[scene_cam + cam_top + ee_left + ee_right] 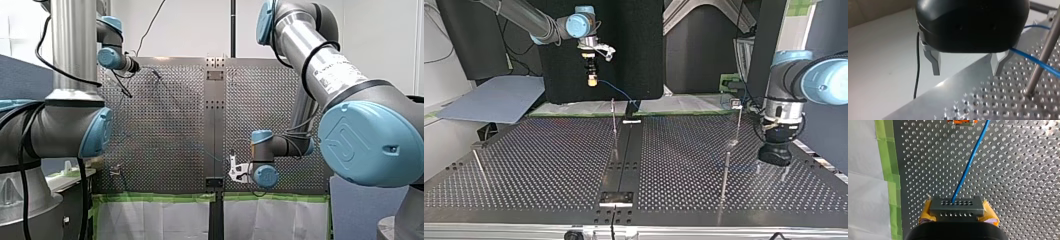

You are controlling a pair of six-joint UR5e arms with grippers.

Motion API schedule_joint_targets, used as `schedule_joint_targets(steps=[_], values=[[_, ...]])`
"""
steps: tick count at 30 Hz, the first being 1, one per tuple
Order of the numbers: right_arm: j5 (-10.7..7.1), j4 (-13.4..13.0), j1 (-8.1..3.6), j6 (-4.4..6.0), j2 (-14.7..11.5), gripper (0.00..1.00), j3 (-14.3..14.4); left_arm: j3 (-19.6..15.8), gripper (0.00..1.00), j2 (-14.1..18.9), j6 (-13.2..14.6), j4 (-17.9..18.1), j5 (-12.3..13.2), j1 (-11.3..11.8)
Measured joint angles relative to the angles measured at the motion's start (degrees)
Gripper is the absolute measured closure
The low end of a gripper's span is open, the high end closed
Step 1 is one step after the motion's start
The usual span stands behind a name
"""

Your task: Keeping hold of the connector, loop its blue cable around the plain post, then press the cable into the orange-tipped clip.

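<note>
The perforated table [1023, 182] is bare, shiny metal. The connector [957, 206] looks a duller grey metal (matt), its cable [968, 167] smooth blue plastic. The post [724, 175] at the top view's lower right is polished metal.

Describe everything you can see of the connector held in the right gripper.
The connector is a small grey block, metal by its look, with two rows of little holes on its face. My right gripper clamps it by its ends between yellow pads, above the perforated table. The blue cable leaves one upper hole and runs ahead toward the orange-tipped clip.
</note>
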Motion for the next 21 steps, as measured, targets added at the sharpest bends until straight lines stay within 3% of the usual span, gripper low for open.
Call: schedule_joint_targets(steps=[16, 21], values=[[-0.32, -0.29, 0.16, 0.00, 0.09, 1.00, -0.03, 9.65, 0.02, -5.02, 9.83, -9.86, -1.18, -1.68], [-0.61, -0.50, 0.18, 0.05, 0.09, 1.00, -0.02, 11.55, 0.02, -6.45, 11.54, -12.29, -1.27, -2.47]])
